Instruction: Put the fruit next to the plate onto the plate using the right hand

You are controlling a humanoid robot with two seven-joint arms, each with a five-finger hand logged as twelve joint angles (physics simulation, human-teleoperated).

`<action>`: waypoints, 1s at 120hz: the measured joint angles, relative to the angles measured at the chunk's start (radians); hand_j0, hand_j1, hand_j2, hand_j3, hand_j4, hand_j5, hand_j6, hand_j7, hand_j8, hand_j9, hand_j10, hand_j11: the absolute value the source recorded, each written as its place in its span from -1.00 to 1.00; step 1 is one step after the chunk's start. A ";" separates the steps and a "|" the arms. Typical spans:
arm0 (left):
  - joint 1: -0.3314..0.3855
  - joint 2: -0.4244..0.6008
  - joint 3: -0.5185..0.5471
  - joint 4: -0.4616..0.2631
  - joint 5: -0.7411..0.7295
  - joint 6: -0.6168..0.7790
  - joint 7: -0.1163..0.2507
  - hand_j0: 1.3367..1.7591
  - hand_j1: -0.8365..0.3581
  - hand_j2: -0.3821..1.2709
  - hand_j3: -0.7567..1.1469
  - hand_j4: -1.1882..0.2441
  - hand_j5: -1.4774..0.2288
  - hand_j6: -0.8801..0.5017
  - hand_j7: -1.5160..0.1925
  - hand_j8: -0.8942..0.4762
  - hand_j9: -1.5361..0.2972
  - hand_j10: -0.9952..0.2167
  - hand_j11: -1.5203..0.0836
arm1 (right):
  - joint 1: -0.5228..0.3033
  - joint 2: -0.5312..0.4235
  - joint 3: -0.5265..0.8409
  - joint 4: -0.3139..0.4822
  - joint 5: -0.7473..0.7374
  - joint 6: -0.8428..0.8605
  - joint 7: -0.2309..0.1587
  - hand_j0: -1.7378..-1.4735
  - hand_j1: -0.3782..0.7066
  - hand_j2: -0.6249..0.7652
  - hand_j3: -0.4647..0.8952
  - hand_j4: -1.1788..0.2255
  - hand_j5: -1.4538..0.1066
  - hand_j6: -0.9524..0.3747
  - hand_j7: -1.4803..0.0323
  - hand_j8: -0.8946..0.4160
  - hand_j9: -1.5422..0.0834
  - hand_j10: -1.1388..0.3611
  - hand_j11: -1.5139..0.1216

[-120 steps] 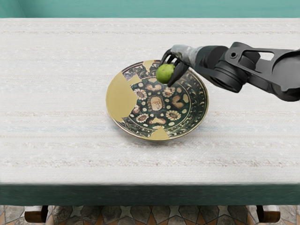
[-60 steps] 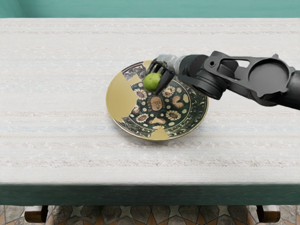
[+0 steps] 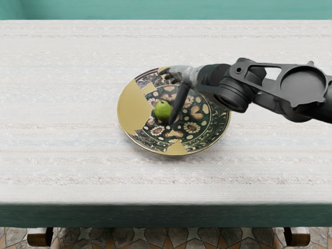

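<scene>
At the centre of the round, shallow plate (image 3: 127, 109), patterned in dark floral ornament with plain yellow segments, lies the small green round fruit (image 3: 163, 110), slightly toward the yellow left side of the plate's well. One second earlier the fruit was enclosed in the right hand (image 3: 179, 91) above the plate's far rim. Half a second earlier it was carried lower and further inward, still enclosed. Now it sits on the painted surface, apart from the palm.

The right hand, at the end of the dark jointed arm (image 3: 270, 91) that enters over the plate's right rim, has let go. Its fingers (image 3: 176, 106) are opened away over the plate's far side and only the thumb points down into the plate just to the right of the fruit, holding nothing. Whether a fingertip still brushes the fruit's side cannot be determined.

Judged from this arrangement, the placement is essentially accomplished, the fruit being inside the rim rather than beside the plate on the pale striped tablecloth (image 3: 62, 78). What remains is to lift the hand clear without nudging the fruit, which may roll on the curved surface.
</scene>
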 joint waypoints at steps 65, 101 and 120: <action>0.000 0.000 0.001 0.000 0.000 -0.001 0.000 0.52 0.96 -0.53 -0.20 0.64 0.71 0.25 0.75 0.28 0.66 0.62 0.87 | -0.228 -0.382 0.379 0.205 0.461 0.653 0.000 -0.40 -0.94 -0.10 -0.32 0.68 0.85 0.43 0.95 0.36 0.89 0.51 0.84; 0.000 0.000 0.001 0.000 0.001 -0.001 0.000 0.52 0.96 -0.53 -0.21 0.64 0.71 0.25 0.75 0.28 0.66 0.62 0.87 | -0.310 -0.521 0.400 0.189 0.657 0.753 0.000 -0.40 -0.95 -0.10 -0.32 0.68 0.86 0.43 0.96 0.36 0.90 0.52 0.85; -0.008 0.000 0.002 0.000 0.000 -0.001 0.000 0.52 0.96 -0.53 -0.21 0.64 0.71 0.25 0.75 0.28 0.66 0.62 0.87 | -0.328 -0.578 0.401 0.177 0.722 0.758 0.000 -0.40 -0.95 -0.10 -0.32 0.68 0.86 0.44 0.96 0.37 0.90 0.52 0.85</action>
